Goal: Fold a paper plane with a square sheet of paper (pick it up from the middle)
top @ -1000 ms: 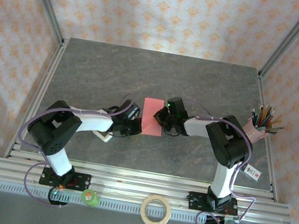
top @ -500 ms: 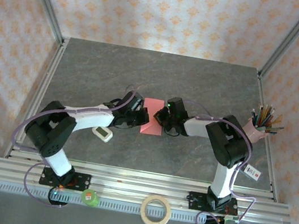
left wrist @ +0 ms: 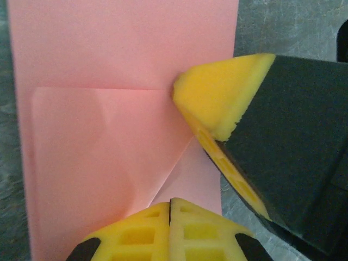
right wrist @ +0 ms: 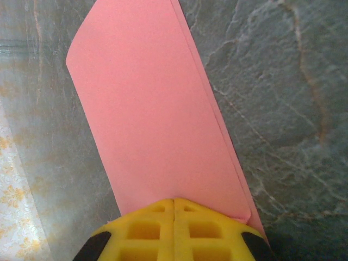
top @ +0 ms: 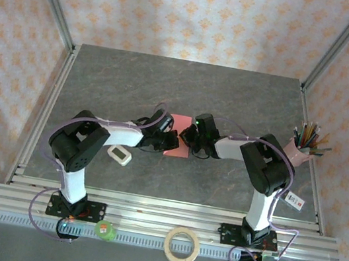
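Looking down from the top camera, both arms reach in to the middle of the table (top: 115, 87), where the pink paper (top: 180, 122) lies flat as a narrow upright strip. The left gripper (top: 171, 141) comes over its left edge and the right gripper (top: 187, 135) over its right edge, so the two nearly meet above the sheet. A white gadget (top: 119, 155) sits on the table just below the left arm's forearm, and a cup of pens (top: 301, 150) stands well apart by the right edge.

From the left wrist, the paper (left wrist: 109, 49) lies flat, with a corner flap (left wrist: 103, 147) turned over onto it; the flap's slanted edge runs down toward the left gripper (left wrist: 169, 217). That gripper's yellow fingers are pressed together with no gap, their tips on the paper; whether any paper is pinched between them I cannot tell. The right gripper's yellow fingertip (left wrist: 217, 103) touches the sheet at the flap's upper corner.

From the right wrist, the paper (right wrist: 157, 109) shows two layers along its right edge and stretches away from the right gripper (right wrist: 174, 217). Those fingers are closed tight together at the sheet's near end, resting on it.
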